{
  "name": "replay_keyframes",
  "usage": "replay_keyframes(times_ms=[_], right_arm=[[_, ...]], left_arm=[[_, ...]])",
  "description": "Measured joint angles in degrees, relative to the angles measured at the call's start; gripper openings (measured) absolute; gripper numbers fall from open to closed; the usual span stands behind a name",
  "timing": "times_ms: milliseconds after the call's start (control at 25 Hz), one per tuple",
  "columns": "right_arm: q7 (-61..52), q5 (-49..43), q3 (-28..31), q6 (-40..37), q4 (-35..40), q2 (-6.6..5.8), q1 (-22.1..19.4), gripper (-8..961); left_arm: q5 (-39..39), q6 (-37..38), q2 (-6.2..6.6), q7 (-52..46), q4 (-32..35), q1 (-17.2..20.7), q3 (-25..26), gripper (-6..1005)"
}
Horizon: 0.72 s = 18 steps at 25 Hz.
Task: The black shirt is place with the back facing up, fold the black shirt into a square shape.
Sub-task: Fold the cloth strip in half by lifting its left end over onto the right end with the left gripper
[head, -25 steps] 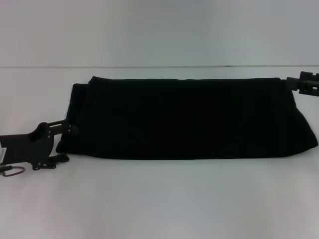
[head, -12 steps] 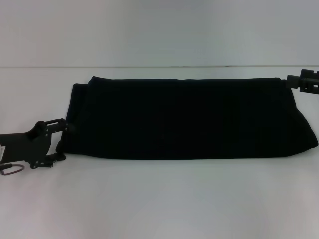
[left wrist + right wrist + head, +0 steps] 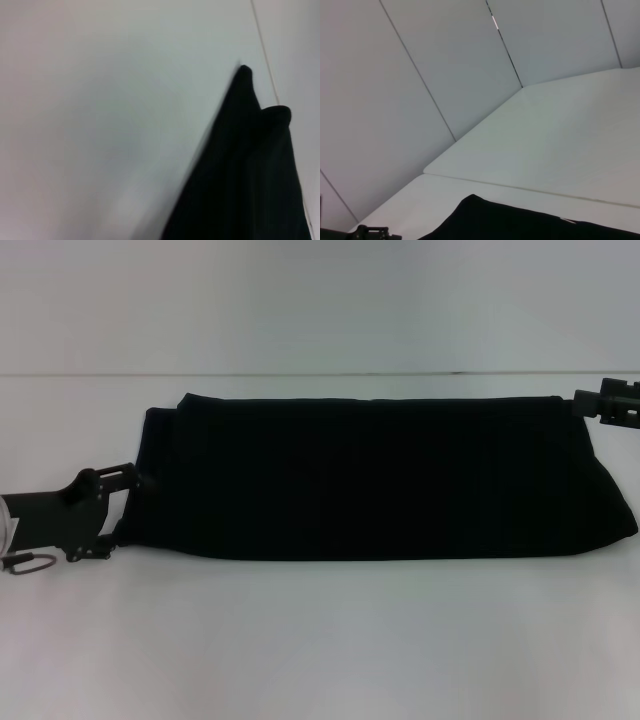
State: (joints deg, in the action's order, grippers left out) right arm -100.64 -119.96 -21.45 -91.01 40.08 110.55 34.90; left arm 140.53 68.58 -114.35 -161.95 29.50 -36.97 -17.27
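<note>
Midway through the fold, the large soft plain black fabric T-shirt (image 3: 385,478) lies across the middle of the frame on the plain white worktop (image 3: 320,640) as a long, low band, wide from side to side and short from front to back, its near edge sagging slightly at centre. By the look of it the lengthwise folds are made, since no sleeves stick out; what seems left is to bring the two ends over each other to get a square. No lettering shows on the upper face, and the cloth lies smooth, with a doubled layer stepping in at the upper left corner. At lower left of the frame the left gripper (image 3: 128,483) sits against the band's left end, its fingers spread, not pinching cloth. At the upper right edge of the frame the right gripper (image 3: 600,405) sits at the far right corner; whether its fingers are spread or pinching cloth cannot be told.
</note>
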Motion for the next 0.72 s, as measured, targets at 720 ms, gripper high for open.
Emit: replay_keyframes(times_ms=[720], right_arm=[[0.0,-0.01,0.8,-1.14,0.1,-0.08,-0.63,931]], left_arm=[[0.35,0.47,0.12,7.75,0.88,-0.34,-3.24,872]])
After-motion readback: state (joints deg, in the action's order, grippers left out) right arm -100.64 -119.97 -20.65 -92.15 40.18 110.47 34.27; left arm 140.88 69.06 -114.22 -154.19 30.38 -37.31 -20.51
